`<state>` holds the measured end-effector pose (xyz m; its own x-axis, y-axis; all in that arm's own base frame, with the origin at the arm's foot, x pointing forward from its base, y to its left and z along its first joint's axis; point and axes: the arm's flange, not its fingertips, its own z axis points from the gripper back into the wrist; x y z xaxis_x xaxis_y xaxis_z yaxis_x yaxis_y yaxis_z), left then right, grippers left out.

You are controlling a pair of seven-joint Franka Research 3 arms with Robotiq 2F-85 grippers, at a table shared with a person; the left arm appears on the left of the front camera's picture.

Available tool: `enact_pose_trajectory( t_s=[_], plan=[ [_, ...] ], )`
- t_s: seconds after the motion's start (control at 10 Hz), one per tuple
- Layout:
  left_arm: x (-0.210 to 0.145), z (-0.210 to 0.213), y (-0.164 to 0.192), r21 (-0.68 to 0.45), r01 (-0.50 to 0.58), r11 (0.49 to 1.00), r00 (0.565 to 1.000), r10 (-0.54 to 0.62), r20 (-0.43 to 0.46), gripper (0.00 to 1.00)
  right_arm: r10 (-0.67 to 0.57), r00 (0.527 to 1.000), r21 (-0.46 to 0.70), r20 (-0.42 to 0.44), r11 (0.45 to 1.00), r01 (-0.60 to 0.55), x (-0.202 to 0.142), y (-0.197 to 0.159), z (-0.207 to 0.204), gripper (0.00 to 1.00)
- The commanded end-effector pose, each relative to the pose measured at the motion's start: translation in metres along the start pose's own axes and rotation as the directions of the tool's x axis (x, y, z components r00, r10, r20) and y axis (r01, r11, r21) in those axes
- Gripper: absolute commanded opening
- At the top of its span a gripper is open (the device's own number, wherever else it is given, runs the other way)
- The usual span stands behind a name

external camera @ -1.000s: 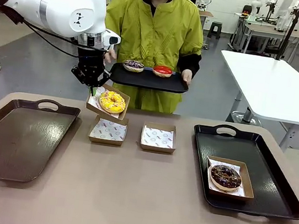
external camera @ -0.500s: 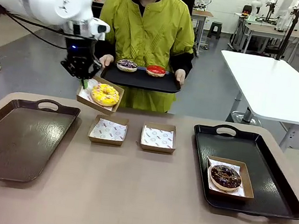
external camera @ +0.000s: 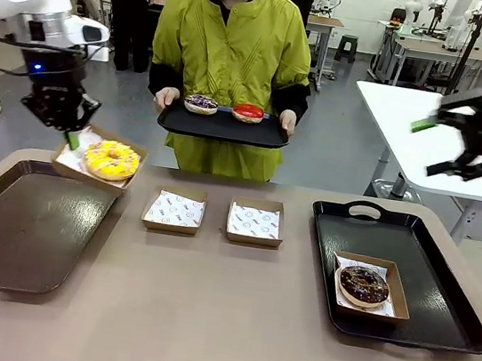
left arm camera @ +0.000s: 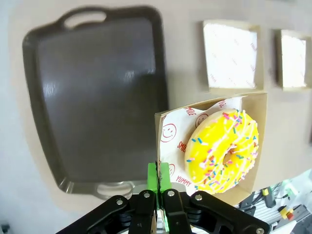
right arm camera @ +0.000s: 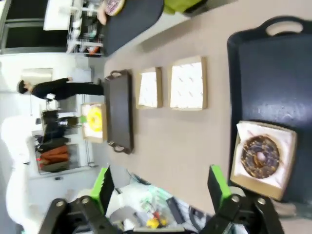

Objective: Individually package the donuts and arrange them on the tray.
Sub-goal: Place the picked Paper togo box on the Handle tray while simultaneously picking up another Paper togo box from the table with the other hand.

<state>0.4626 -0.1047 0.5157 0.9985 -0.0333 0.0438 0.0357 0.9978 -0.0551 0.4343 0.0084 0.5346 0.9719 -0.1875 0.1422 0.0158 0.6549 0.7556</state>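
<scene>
Moved left: donut box (left arm camera: 262, 141) | left claw (left arm camera: 159, 176) grips it | liner (left arm camera: 171, 136) "YUMMY" | right claw (right arm camera: 161, 181) wide

A tan tabletop (external camera: 219, 339) spans the foreground. Beyond it lies a smooth grey floor (external camera: 343, 154), with a white table (external camera: 445, 137) on metal legs to the right. Farther back stand grey desks (external camera: 435, 48), a dark stool (external camera: 347, 46) and a pale wall (external camera: 374, 2).
</scene>
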Motion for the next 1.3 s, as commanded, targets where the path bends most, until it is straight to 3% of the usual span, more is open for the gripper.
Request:
enact_pose_trajectory(
  t_s=[0.0,0.3,0.5,0.6,1.2],
  plan=[
    [-0.029,-0.003,0.018,-0.023,-0.02,1.0,1.0,0.02,0.004,0.01,0.007,0.999,-0.154,-0.042,0.988,-0.013,0.022,0.007,-0.048,1.0],
    [-0.058,-0.01,0.044,0.001,-0.038,0.999,0.999,0.038,0.016,0.01,0.049,0.997,-0.274,-0.064,0.96,-0.064,0.024,0.032,-0.113,1.0],
    [-0.061,-0.016,0.049,0.031,-0.014,0.999,1.0,0.014,0.015,0.01,0.068,0.994,-0.263,-0.089,0.961,-0.089,0.01,0.029,-0.116,1.0],
    [-0.056,-0.009,0.041,0.011,-0.062,0.998,0.998,0.062,-0.006,0.01,0.076,0.994,-0.255,-0.079,0.962,-0.094,0.018,0.028,-0.125,1.0],
    [-0.056,-0.009,0.041,0.011,-0.062,0.998,0.998,0.062,-0.006,0.01,0.076,0.994,-0.255,-0.079,0.962,-0.094,0.018,0.028,-0.125,1.0]
  ],
)
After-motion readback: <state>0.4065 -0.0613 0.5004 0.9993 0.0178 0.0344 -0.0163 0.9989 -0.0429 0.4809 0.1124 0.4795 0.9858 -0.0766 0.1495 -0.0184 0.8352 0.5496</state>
